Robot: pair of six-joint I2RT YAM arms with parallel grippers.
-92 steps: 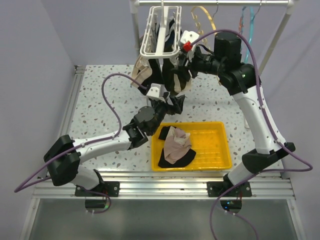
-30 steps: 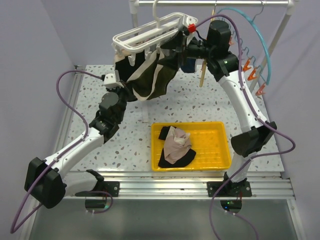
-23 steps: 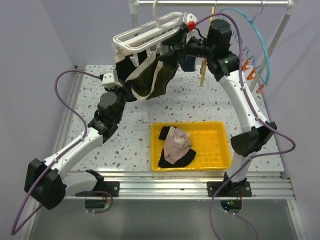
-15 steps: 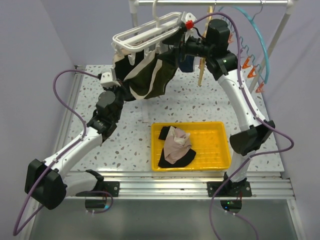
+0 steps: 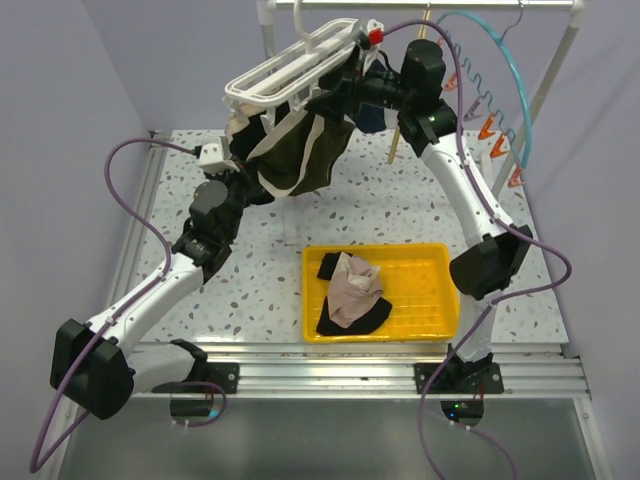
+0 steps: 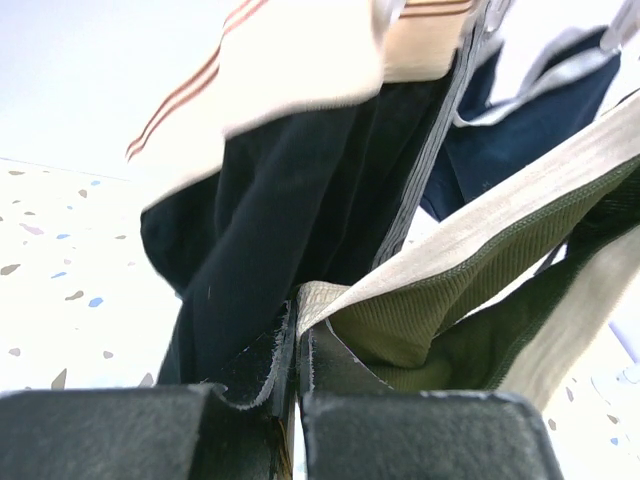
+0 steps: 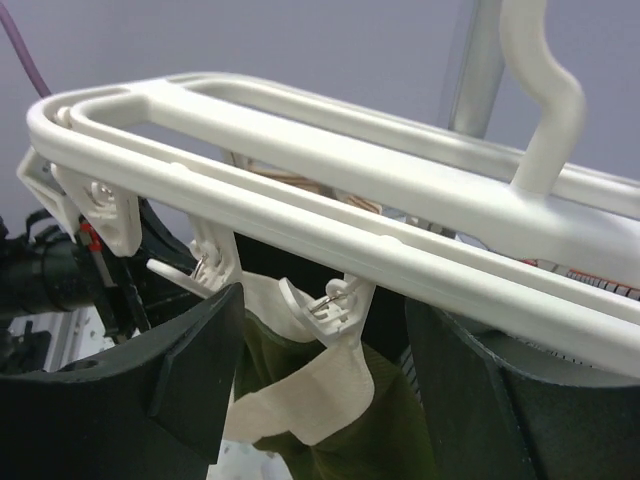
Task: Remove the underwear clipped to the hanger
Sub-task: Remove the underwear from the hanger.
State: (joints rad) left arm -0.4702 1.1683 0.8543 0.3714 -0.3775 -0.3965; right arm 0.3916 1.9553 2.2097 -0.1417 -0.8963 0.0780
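Note:
A white clip hanger hangs tilted from the rail, with several pieces of underwear clipped under it. The olive-and-cream underwear is stretched down and to the left. My left gripper is shut on its cream band. Beside that piece hang a black piece, a navy one and a cream striped one. My right gripper stands open under the hanger bar. Its fingers flank the white clip that pinches the olive piece's cream band.
A yellow tray near the front holds a pink-beige piece and a black piece. On the rail to the right hang a blue hanger with orange clips and a wooden one.
The right arm has moved up and to the left along the hanger, and the hanger tilts a little more. The left gripper has taken hold of the olive piece.

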